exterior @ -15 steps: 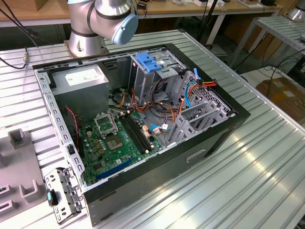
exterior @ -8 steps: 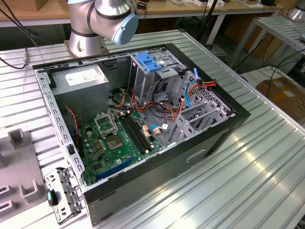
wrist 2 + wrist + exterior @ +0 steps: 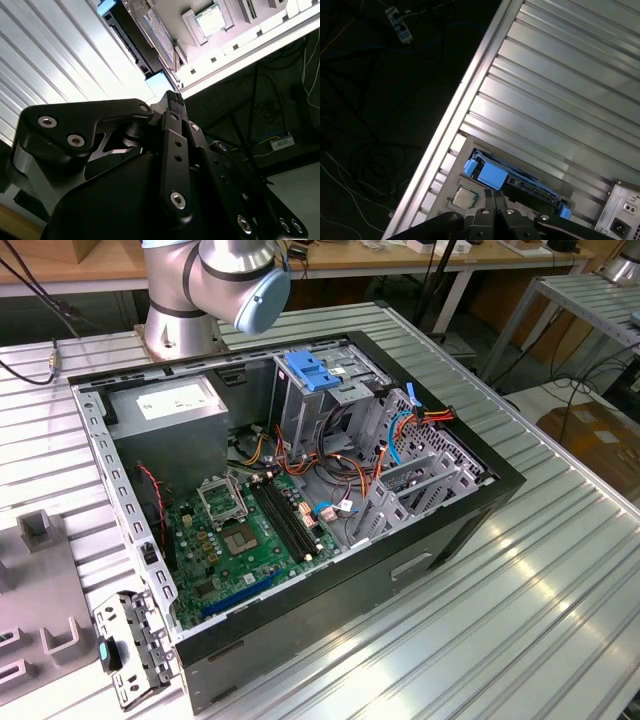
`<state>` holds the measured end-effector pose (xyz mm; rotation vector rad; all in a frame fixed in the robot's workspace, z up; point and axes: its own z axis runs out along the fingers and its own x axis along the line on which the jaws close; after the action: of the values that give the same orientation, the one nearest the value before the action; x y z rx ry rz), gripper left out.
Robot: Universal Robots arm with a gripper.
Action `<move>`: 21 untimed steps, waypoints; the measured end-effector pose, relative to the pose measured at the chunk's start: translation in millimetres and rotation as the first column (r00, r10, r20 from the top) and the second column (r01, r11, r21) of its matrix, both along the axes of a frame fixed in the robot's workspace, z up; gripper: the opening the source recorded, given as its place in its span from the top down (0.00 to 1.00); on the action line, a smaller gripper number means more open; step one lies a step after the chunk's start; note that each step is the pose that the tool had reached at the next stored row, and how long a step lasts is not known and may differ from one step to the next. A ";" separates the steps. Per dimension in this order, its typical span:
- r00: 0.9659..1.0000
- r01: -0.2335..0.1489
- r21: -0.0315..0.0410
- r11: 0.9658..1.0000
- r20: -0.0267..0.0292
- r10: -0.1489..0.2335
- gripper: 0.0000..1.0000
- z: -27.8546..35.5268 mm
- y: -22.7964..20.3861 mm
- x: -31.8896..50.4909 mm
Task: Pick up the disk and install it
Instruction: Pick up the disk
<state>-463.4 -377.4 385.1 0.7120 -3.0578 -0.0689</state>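
Robotics lab, ribbed aluminium worktable, opened computer case, cables on floor

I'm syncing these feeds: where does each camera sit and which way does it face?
Exterior view: off the arm, looking down into the open computer case; the arm's base shows.
First wrist view: on the arm, looking along the tool at the disk.
Second wrist view: the same, from the tool's opposite side.
Both share tool and disk.

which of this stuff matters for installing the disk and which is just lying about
Job in hand:
disk
shut pincer, nearest the disk
drive cage in the open computer case, likely

Lying about:
processor chip beside the disk
power supply
motherboard
metal bracket
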 end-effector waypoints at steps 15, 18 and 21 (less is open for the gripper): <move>0.978 -0.207 0.000 0.978 0.000 0.207 0.89 0.0 0.0 0.0; 0.969 -0.249 0.000 0.969 0.000 0.249 0.89 0.0 0.0 0.0; 0.952 -0.306 0.000 0.952 0.000 0.306 0.89 0.0 0.0 0.0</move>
<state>-463.4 -377.4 385.1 1.1750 -2.9042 -0.0676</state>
